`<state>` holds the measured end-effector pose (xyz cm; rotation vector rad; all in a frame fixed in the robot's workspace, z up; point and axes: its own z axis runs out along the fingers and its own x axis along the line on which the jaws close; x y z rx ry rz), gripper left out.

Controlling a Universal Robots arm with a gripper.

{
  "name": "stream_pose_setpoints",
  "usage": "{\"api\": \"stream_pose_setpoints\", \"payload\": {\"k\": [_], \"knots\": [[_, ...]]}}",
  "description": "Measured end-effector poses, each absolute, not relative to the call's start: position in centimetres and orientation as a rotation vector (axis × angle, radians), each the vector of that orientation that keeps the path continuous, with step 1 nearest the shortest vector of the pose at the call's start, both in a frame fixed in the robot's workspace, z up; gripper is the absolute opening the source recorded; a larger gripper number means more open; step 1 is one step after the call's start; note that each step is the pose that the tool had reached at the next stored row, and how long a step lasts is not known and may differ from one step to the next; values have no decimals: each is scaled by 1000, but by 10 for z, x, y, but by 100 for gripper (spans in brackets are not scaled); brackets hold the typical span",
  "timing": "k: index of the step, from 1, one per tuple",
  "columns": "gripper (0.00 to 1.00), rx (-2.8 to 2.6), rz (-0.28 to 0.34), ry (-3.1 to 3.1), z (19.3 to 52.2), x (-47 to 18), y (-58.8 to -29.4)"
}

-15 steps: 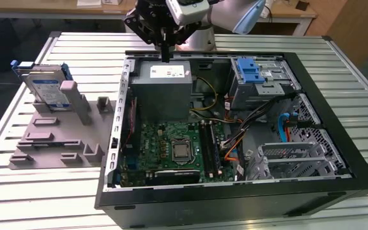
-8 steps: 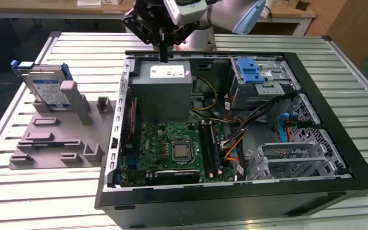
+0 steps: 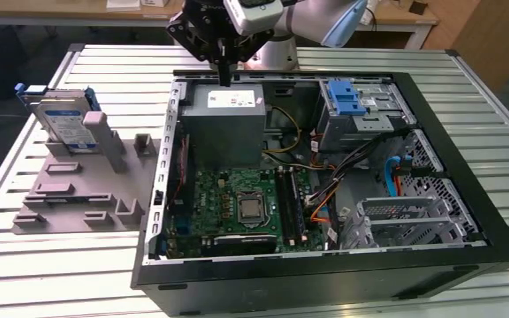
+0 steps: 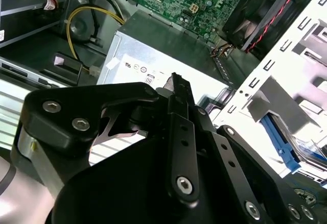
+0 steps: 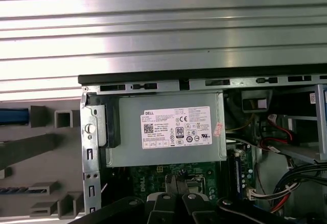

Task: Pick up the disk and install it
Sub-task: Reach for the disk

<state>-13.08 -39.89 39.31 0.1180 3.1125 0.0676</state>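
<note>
While the gripper (image 3: 226,81) hovers (over the case (image 3: 325,270)), the disk (image 3: 67,122) stands apart.

The white and light blue robot arm (image 3: 321,20) stands at the top of the exterior view, with its wrist bent downward. Its black metal hand (image 3: 226,79) points straight down. In both wrist views the 2 slim fingers (image 4: 179,132) (image 5: 168,196) are pressed together, and they grip nothing.
</note>
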Motion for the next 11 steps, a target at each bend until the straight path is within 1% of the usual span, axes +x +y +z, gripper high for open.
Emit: {"api": "stream_pose_setpoints", "payload": {"k": [11], "knots": [[11, 118, 68, 3112, 393, -134, -399]]}}
